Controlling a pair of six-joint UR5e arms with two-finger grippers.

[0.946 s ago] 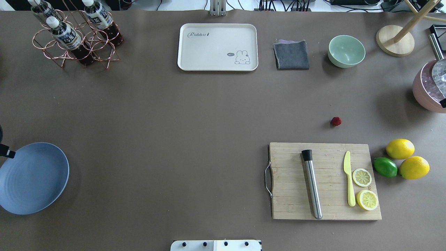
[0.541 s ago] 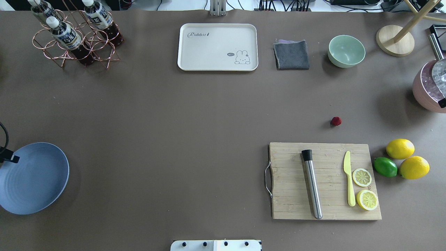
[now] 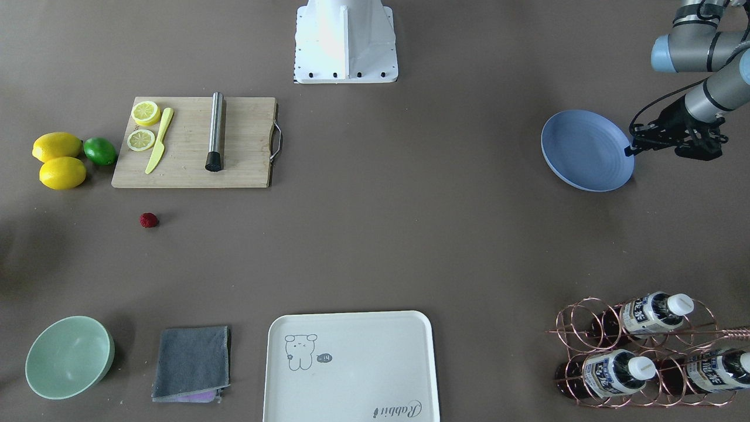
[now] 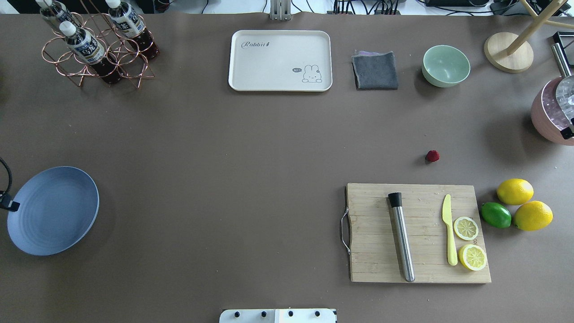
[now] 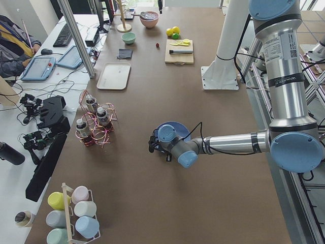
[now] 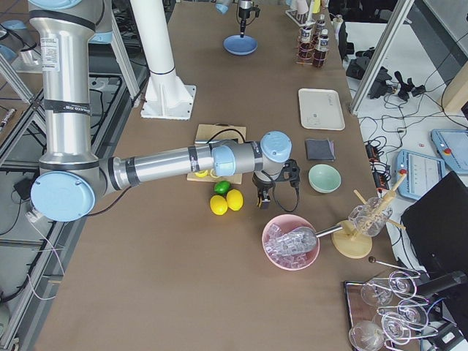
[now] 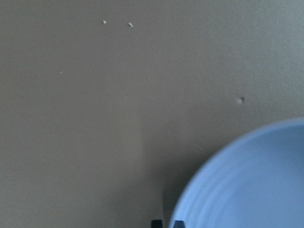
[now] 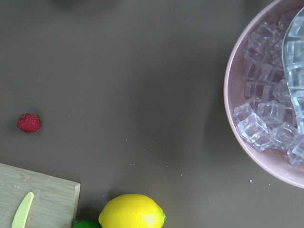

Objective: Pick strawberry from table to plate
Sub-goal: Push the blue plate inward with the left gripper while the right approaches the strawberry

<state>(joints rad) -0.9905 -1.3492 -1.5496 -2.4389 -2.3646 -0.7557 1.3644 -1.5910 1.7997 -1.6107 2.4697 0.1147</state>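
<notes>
The strawberry, small and dark red, lies on the bare table just beyond the cutting board; it also shows in the front view and at the left of the right wrist view. The blue plate sits at the table's far left. My left gripper is shut on the plate's outer rim, its fingertips close together at that edge. My right gripper hangs over the table between the lemons and the pink ice bowl, well right of the strawberry; I cannot tell whether it is open.
A cutting board holds a steel muddler, a yellow knife and lemon slices. Two lemons and a lime lie right of it. A pink ice bowl, mint bowl, grey cloth, cream tray and bottle rack line the far side.
The blue plate has shifted away from the near edge and slightly toward the table's middle, with the left gripper at its rim. The strawberry has not moved.
</notes>
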